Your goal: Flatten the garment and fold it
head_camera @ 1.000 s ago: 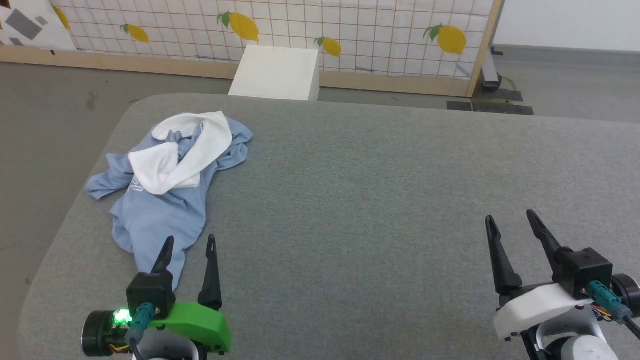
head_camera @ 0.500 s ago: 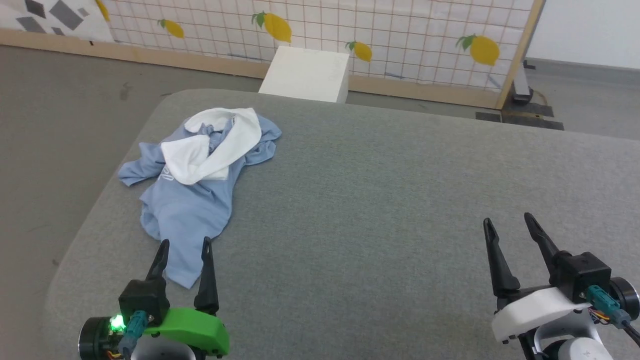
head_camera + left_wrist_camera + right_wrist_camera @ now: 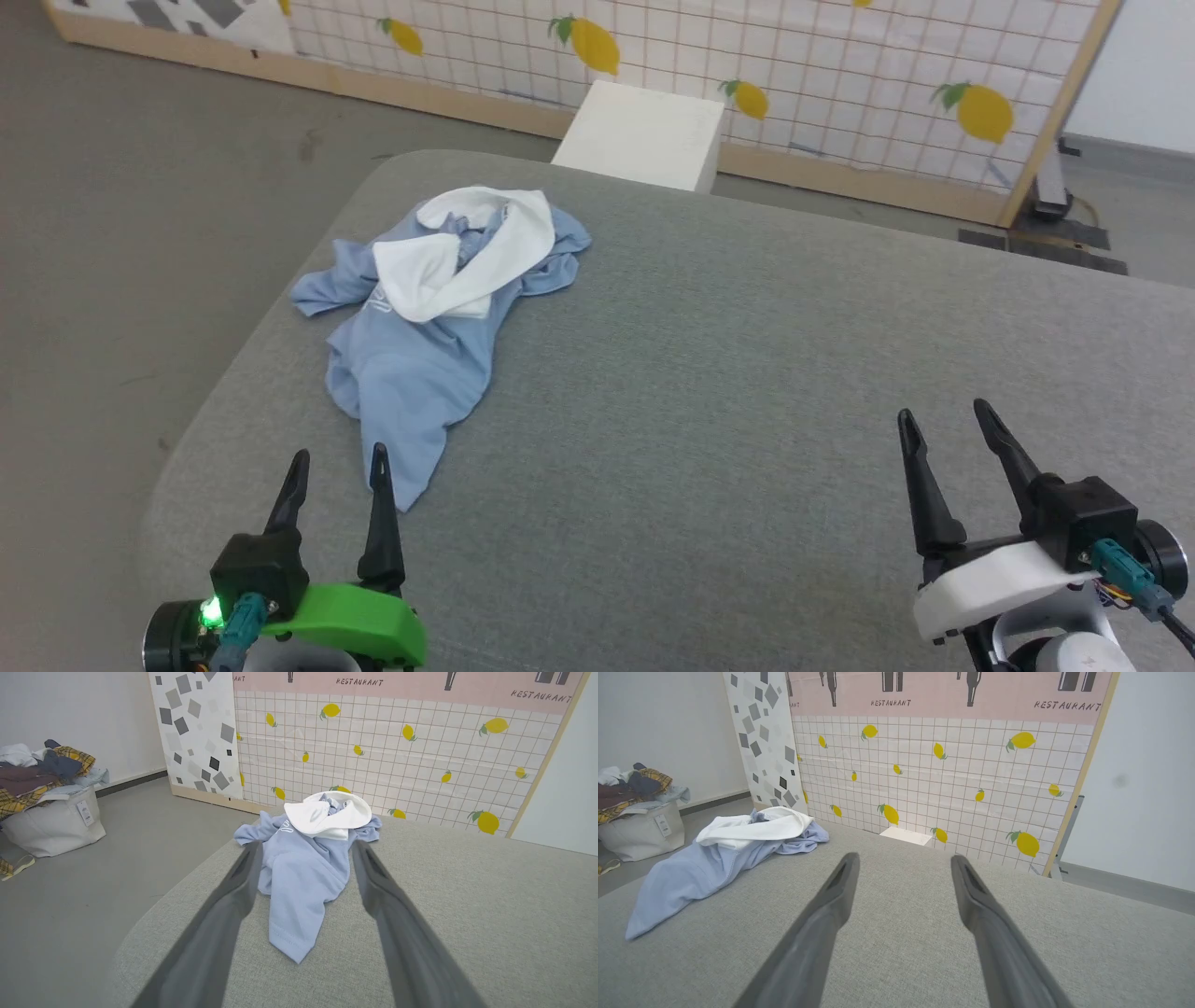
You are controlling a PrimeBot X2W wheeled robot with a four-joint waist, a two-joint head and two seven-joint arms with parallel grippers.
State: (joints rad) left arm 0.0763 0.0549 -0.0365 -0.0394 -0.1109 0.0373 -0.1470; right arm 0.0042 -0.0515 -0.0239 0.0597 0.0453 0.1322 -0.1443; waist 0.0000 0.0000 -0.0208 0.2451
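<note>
The left gripper (image 3: 339,453) gapes empty at seven o'clock, the crumpled garment (image 3: 411,383) just beyond toward eleven; the right gripper (image 3: 942,409), equally spread and empty, sits at four.

You have a grey fabric surface (image 3: 747,392) on a grey floor (image 3: 140,187). Behind it you see a wood-framed screen (image 3: 794,56) of white tiles and lemons, a white box (image 3: 644,135) at its foot, a panel (image 3: 196,732) of grey squares, and a white bag (image 3: 51,826) heaped with clothes (image 3: 28,770).

On the shirt (image 3: 299,877) the logo (image 3: 283,828) lies partly under a white fold, unreadably small; the edge crops the clothes heap (image 3: 32,772).
</note>
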